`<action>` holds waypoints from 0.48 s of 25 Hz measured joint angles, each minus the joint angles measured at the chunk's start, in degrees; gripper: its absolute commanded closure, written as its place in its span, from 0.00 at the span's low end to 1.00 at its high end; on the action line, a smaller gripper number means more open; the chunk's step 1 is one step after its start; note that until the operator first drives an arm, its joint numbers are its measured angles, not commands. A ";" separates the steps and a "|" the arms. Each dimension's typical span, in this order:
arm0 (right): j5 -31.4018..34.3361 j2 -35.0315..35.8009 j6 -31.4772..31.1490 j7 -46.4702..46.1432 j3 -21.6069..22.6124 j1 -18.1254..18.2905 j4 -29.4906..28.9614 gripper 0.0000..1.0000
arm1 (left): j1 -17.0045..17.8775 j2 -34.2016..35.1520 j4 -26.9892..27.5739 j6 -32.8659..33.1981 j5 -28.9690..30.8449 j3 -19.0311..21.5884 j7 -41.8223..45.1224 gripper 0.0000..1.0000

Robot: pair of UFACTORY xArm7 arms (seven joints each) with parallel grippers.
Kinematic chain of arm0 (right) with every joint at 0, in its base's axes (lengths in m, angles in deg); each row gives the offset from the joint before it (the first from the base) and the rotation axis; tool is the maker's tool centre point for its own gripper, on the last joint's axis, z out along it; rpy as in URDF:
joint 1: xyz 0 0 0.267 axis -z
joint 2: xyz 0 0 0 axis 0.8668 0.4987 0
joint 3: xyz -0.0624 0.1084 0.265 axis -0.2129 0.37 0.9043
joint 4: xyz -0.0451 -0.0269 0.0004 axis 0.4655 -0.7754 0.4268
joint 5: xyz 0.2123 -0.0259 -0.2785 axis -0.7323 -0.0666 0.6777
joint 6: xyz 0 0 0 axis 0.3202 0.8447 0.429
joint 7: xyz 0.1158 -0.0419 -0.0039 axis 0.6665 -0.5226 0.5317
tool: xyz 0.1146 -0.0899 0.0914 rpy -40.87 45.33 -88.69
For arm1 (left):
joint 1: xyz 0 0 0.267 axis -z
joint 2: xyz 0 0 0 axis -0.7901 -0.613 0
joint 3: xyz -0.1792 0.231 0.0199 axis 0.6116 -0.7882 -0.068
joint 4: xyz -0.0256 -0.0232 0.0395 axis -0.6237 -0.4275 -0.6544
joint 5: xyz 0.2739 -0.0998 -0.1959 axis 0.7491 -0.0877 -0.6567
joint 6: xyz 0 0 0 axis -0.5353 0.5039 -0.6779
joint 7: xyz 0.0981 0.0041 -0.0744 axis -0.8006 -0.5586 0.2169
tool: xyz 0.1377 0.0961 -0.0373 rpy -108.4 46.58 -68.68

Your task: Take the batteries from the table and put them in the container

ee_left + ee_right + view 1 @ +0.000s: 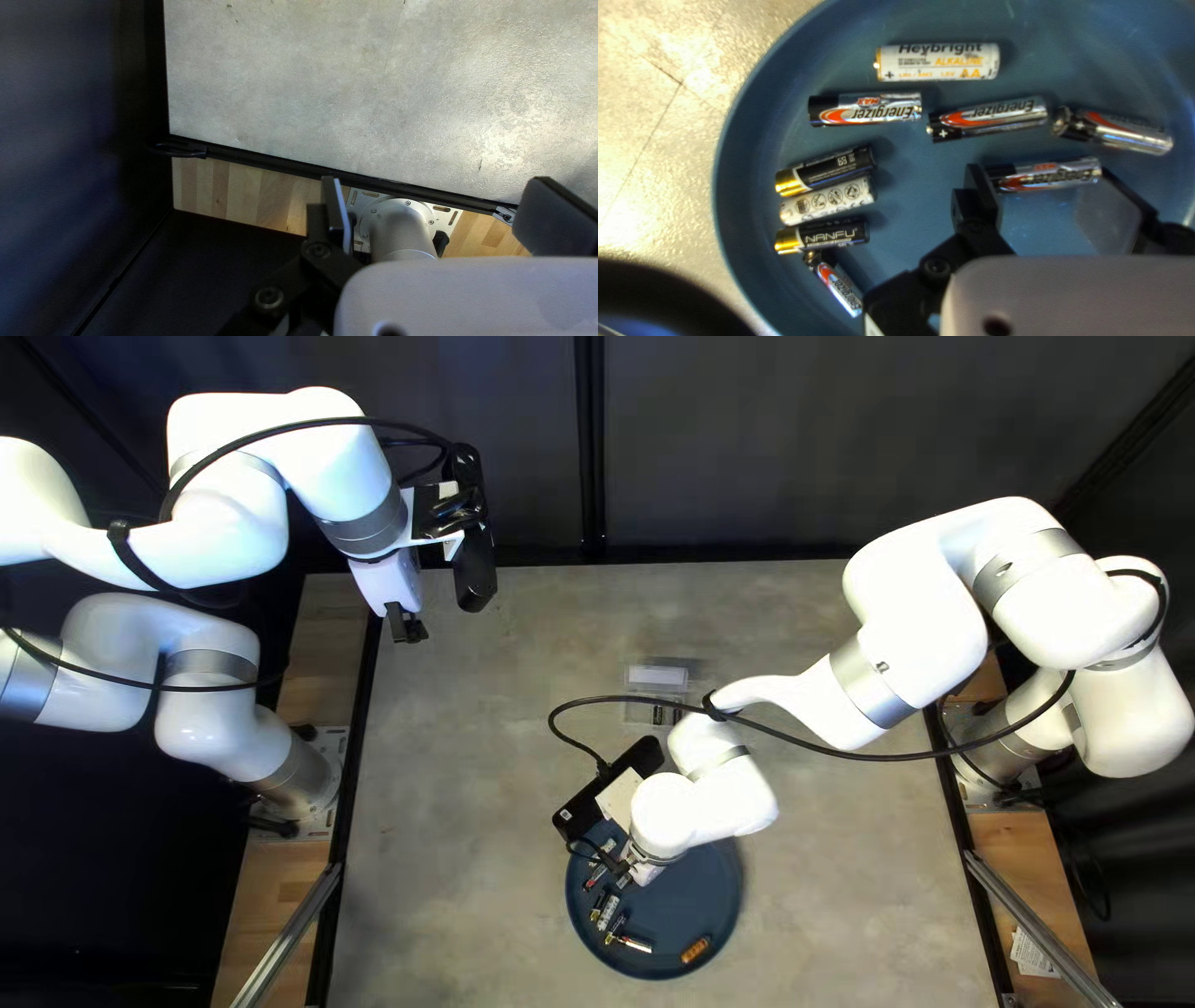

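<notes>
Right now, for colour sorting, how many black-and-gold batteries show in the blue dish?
2: one battery and another, on either side of a white battery. Others may be hidden.

Bench (473, 834), grey-topped; dark curtain (747, 448) behind. One round blue tray (716, 884), bearing batteries (606, 911) grouped at its left and one orange battery (696, 950) apart. One small pale container (657, 675), beyond tray. Two white arms: left arm (237, 523), over far left corner; right arm (921, 610), reaching over tray.
</notes>
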 measured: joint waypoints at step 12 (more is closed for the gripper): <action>-1.82 0.17 -1.59 21.60 -2.39 -5.68 -0.90 1.00 | 0.00 0.00 0.00 0.00 0.00 0.00 0.00 0.00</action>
